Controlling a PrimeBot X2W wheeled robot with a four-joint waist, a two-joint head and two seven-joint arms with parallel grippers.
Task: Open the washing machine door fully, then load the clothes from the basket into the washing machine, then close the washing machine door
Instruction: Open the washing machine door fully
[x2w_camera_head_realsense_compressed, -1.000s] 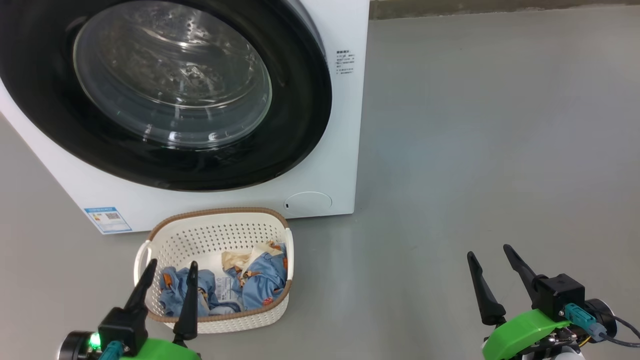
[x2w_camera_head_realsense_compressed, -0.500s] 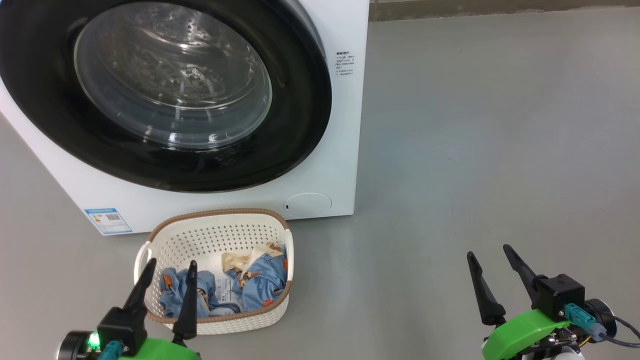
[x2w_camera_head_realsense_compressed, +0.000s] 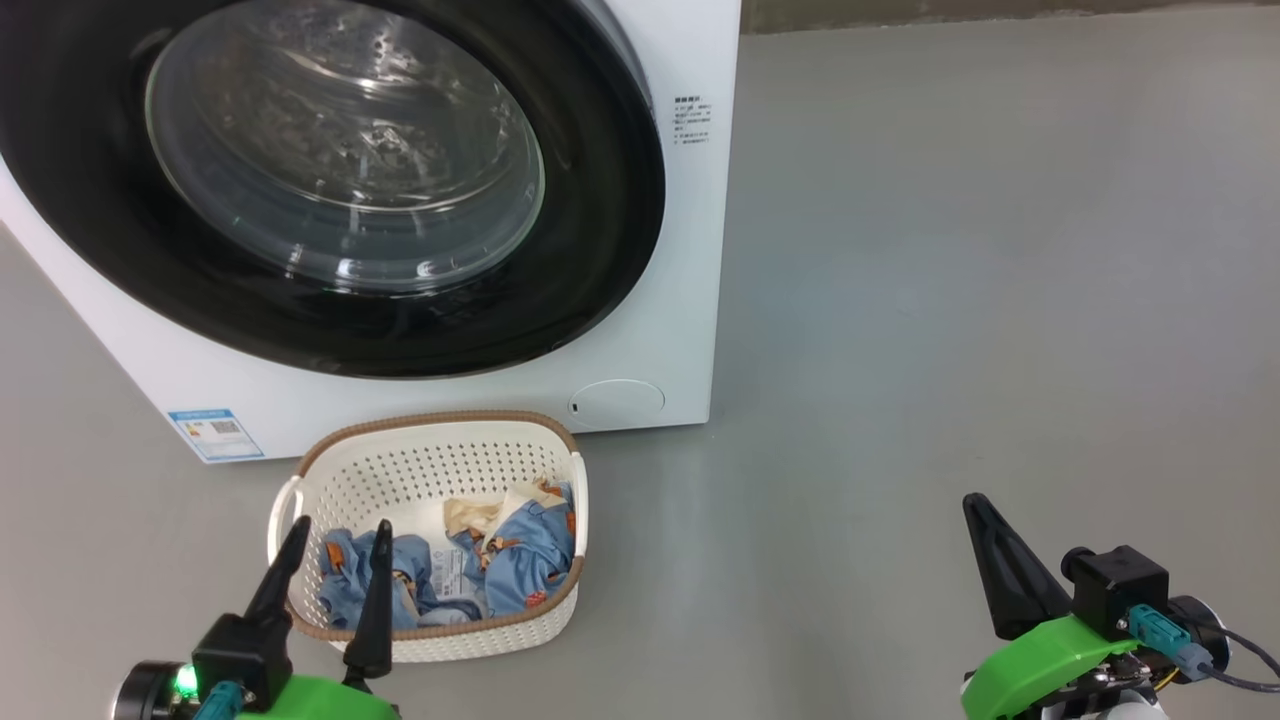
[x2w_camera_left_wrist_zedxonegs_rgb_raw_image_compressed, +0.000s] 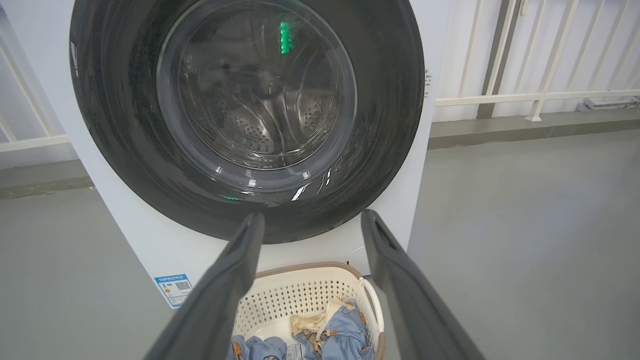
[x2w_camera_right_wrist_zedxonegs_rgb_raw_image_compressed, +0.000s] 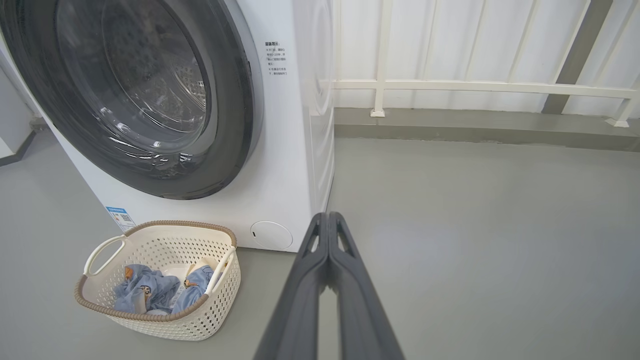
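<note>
The white washing machine (x2w_camera_head_realsense_compressed: 690, 300) stands ahead on the left, and its black-rimmed glass door (x2w_camera_head_realsense_compressed: 340, 160) lies flat against its front. On the floor just before it sits the cream basket (x2w_camera_head_realsense_compressed: 430, 460), holding the light-blue and cream clothes (x2w_camera_head_realsense_compressed: 520, 555). My left gripper (x2w_camera_head_realsense_compressed: 335, 535) hovers open over the basket's near left side. In the left wrist view its fingers (x2w_camera_left_wrist_zedxonegs_rgb_raw_image_compressed: 235, 270) frame the basket (x2w_camera_left_wrist_zedxonegs_rgb_raw_image_compressed: 300, 290) and the door (x2w_camera_left_wrist_zedxonegs_rgb_raw_image_compressed: 250, 100). My right gripper (x2w_camera_head_realsense_compressed: 975, 505) is shut on nothing, over bare floor at the lower right, with its tip (x2w_camera_right_wrist_zedxonegs_rgb_raw_image_compressed: 327, 217) pointing past the machine's right corner.
Grey floor (x2w_camera_head_realsense_compressed: 950, 250) stretches to the right of the machine. A white railing (x2w_camera_right_wrist_zedxonegs_rgb_raw_image_compressed: 475, 87) and a low kerb run along the back. A round low cover (x2w_camera_head_realsense_compressed: 615, 400) and a blue label (x2w_camera_head_realsense_compressed: 215, 435) mark the machine's lower front.
The right gripper's fingers, apart in both earlier frames, have come together. The whole picture shifted slightly; the left gripper, basket and door stand as before.
</note>
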